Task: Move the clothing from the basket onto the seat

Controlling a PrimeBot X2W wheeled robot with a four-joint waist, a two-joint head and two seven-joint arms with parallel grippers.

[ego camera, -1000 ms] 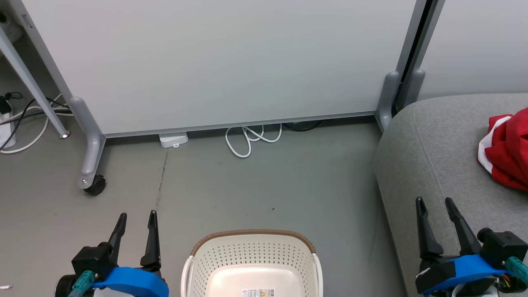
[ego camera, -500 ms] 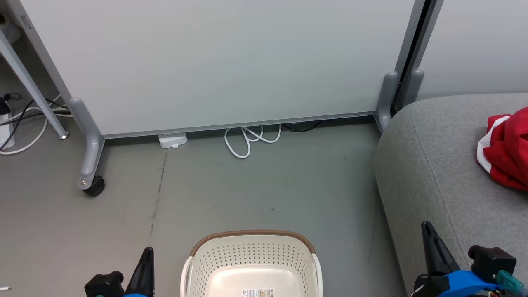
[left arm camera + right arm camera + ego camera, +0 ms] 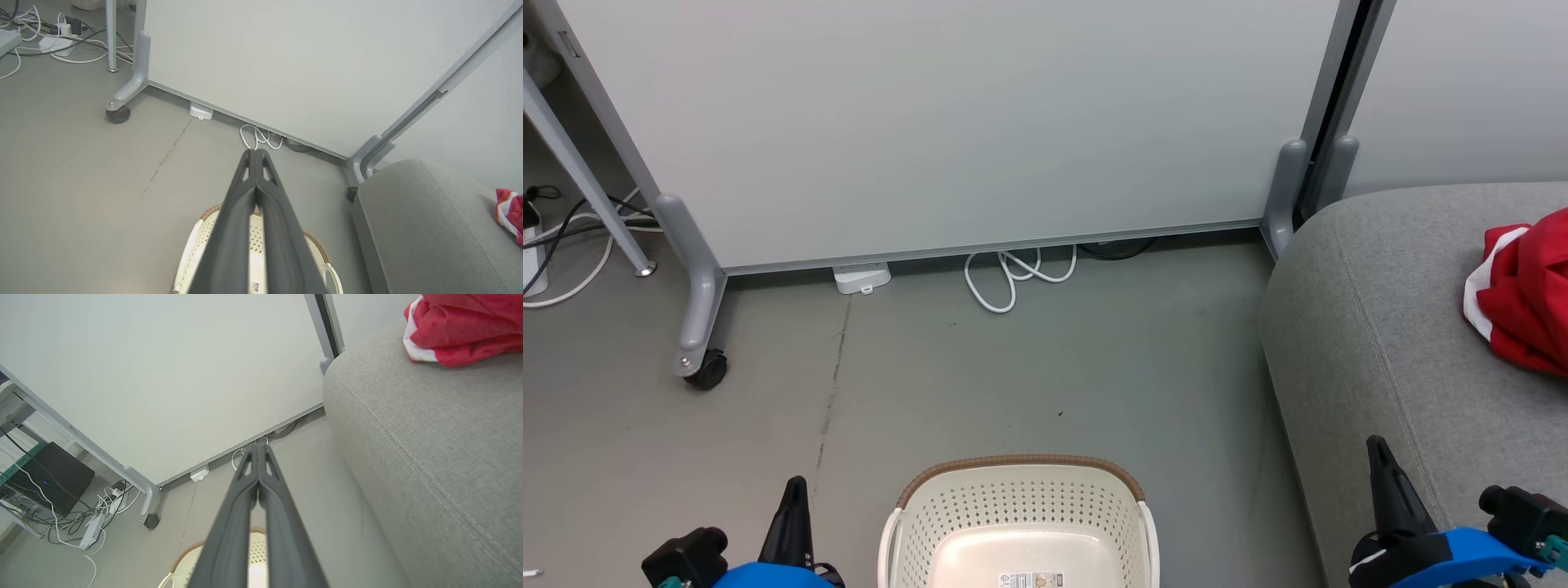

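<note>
Right of frame: clothing (image 3: pixel 1523 302) on seat (image 3: pixel 1372 327); basket (image 3: pixel 1021 498) bottom centre on floor (image 3: pixel 1013 367); your left gripper (image 3: pixel 256 153), right gripper (image 3: pixel 258 447) clamped closed, empty.

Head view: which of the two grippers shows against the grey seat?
The right gripper, at the lower right: its shut jaws overlap the edge of the seat. The left gripper shows against bare floor beside the basket.

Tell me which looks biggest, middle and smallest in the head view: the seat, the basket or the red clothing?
1. seat, largest
2. basket
3. clothing, smallest
The picture's edge cuts off all three, and the basket is nearest the camera, so real sizes are unsure.
</note>
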